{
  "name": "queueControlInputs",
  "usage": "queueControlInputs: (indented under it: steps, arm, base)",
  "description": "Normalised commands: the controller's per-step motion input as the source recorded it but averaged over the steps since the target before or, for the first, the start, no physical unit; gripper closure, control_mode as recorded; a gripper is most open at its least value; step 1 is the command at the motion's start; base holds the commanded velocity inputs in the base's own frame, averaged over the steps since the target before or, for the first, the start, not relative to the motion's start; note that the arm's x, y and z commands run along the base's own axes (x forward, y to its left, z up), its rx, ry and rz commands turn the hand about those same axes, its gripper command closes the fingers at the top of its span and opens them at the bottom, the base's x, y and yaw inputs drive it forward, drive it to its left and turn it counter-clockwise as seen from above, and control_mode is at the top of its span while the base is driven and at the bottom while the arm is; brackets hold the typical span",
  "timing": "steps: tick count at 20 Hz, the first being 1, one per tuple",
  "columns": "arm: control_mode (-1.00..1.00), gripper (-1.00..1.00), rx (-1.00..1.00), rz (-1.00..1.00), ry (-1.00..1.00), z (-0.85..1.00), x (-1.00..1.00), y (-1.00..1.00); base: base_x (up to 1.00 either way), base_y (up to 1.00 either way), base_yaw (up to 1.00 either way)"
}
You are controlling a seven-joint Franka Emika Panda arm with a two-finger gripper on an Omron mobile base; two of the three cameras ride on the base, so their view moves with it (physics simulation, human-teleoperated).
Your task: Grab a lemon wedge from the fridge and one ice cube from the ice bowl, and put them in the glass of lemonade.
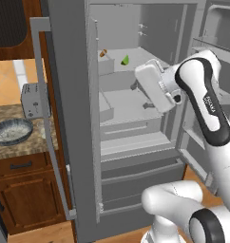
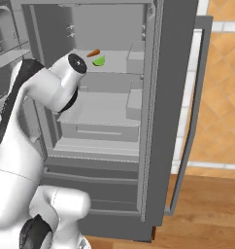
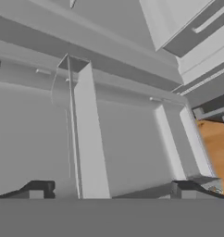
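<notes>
On the far left of the left base view, a mottled brown stone worktop point(image 1: 22, 149) over wooden cabinets carries the wide shallow ice bowl point(image 1: 11, 131), grey-blue at the rim and pale and speckled inside, with a boxy silver toaster point(image 1: 33, 100) just behind it. To the right of these stands the tall grey steel fridge point(image 1: 74, 118), its left door swung wide so the long vertical handle point(image 1: 45, 118) faces the camera and the pale shelves inside lie open. On the upper shelf sits a small bright green wedge of lemon point(image 1: 125, 60), pointed at the top, with a short orange-brown carrot-like piece point(image 1: 103, 53) near it to the left. Further right, the white arm reaches into the fridge opening, its hand at the level of the middle shelf, below and to the right of the wedge and well apart from it.

From the right base view the same wedge point(image 2: 99, 61) shows as a flatter green crescent beside the orange piece point(image 2: 93, 52), and the right door point(image 2: 175, 112) of the fridge point(image 2: 109, 146) stands open against an orange tiled wall; the bowl and toaster lie outside this picture.

Looking along the hand, the gripper point(image 3: 112, 190) faces grey shelf walls and an upright divider point(image 3: 88, 139). Its two dark fingers point(image 3: 37, 190) stand wide apart, released, with nothing between them, and a strip of wooden floor point(image 3: 218, 143) shows at the right.
</notes>
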Motion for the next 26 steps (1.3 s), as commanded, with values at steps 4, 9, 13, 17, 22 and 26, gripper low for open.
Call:
queueControlInputs:
  steps: [4, 9, 13, 17, 22, 26]
  arm:
    - [-1.0, -1.0, -0.33, -0.01, -0.08, -0.22, -0.34, -0.73]
    - [-1.0, -1.0, -0.58, 0.0, 0.0, -0.46, -0.71, -0.4]
    - [-1.0, -1.0, -0.46, 0.05, 0.0, -0.45, -0.9, -0.54]
    - [-1.0, -1.0, -0.29, 0.06, 0.0, -0.38, -0.98, -0.25]
    - [-1.0, -1.0, -0.25, 0.03, 0.0, -0.33, -0.64, 0.0]
    - [-1.0, -1.0, -0.05, 0.02, -0.01, -0.14, -0.13, -0.11]
  base:
    - [0.0, 0.0, 0.0]
    - [0.0, 0.0, 0.0]
    - [0.0, 0.0, 0.0]
    - [0.0, 0.0, 0.0]
    - [0.0, 0.0, 0.0]
    - [0.0, 0.0, 0.0]
